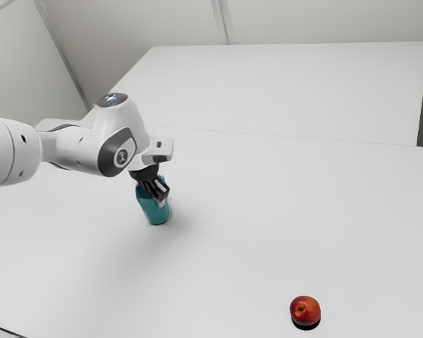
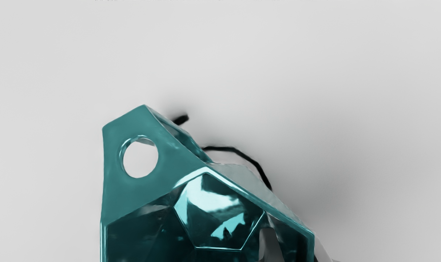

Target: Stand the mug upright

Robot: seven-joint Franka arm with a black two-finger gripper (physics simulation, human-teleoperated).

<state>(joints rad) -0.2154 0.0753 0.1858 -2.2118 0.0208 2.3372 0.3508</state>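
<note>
Claw (image 1: 160, 198) at the rim (image 2: 242, 190) of the teal mug (image 1: 155, 211), mouth upward.

Whether it is apart or clamped on the wall, I cannot tell; the mug stands roughly upright over the pale surface (image 1: 268, 211), its base contact unclear. It looks hard and stiff, probably fairly light, its glossy facets likely slippery and perhaps prone to chipping. A firm, square pinch on the wall away from the holed handle (image 2: 173, 160) should suit it best.
</note>
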